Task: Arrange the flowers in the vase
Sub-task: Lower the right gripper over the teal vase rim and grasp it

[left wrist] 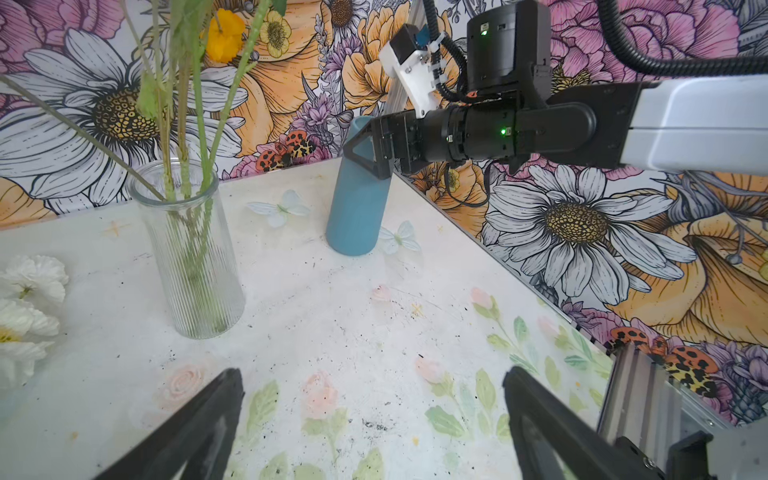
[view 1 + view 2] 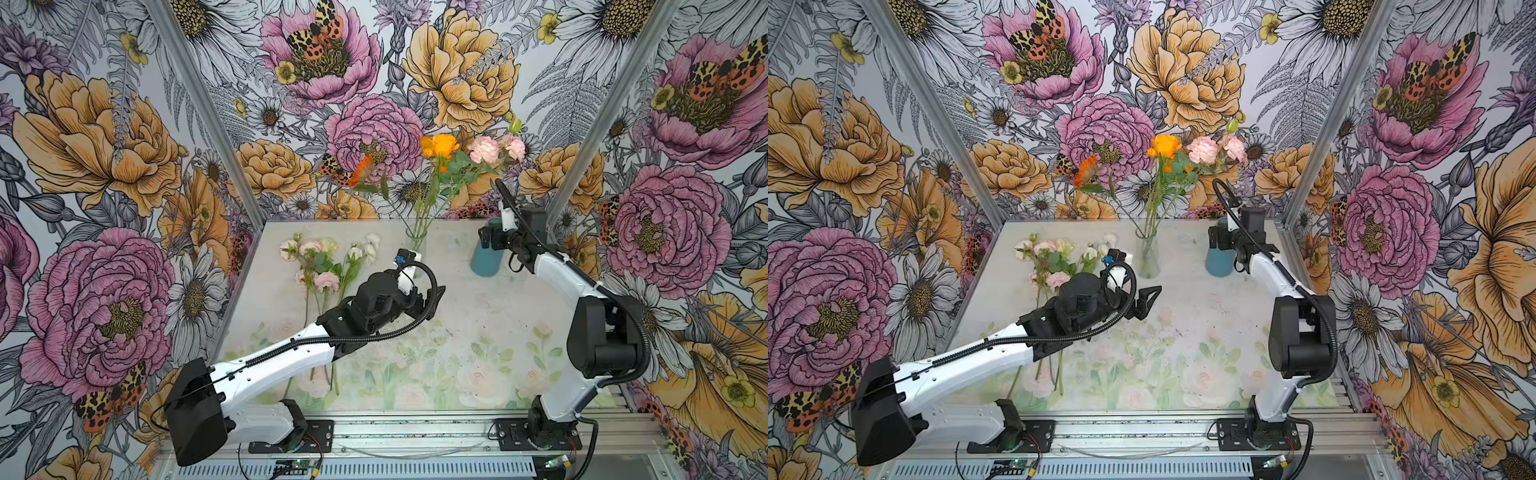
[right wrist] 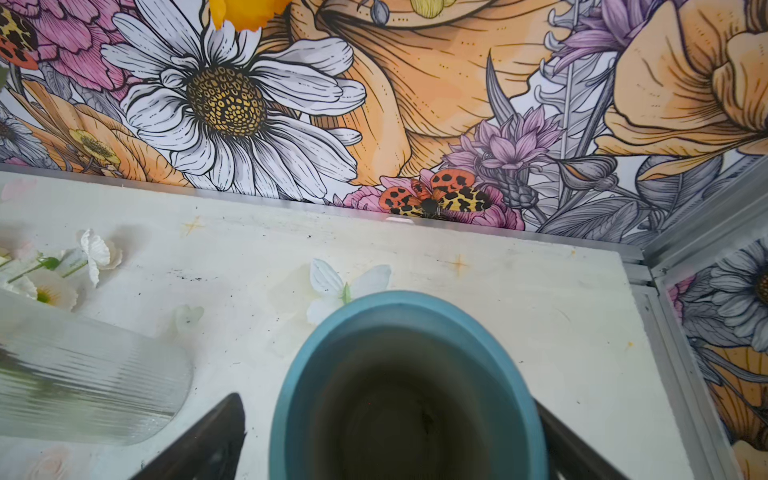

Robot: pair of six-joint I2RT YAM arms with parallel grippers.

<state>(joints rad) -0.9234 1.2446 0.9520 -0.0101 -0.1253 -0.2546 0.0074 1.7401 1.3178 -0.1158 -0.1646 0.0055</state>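
Observation:
A ribbed glass vase [image 2: 416, 243] [image 2: 1148, 257] [image 1: 191, 257] stands at the back middle of the table. It holds several flowers: an orange rose [image 2: 440, 145], pink blooms [image 2: 484, 149] and an orange daisy-like bloom [image 2: 360, 168]. More flowers [image 2: 320, 266] [image 2: 1054, 262], pale pink and white, lie flat on the table left of the vase, their stems running under my left arm. My left gripper [image 2: 1148, 299] [image 1: 371, 374] hovers open and empty in front of the vase. My right gripper [image 2: 488, 235] [image 3: 390, 407] is open, its jaws on either side of a blue vase's top.
The blue vase [image 2: 484, 259] [image 1: 357, 199] [image 3: 407, 386] stands empty at the back right, near the right wall. Flower-patterned walls close in the table [image 2: 457, 316] on three sides. White blooms [image 1: 29, 299] lie close to the glass vase.

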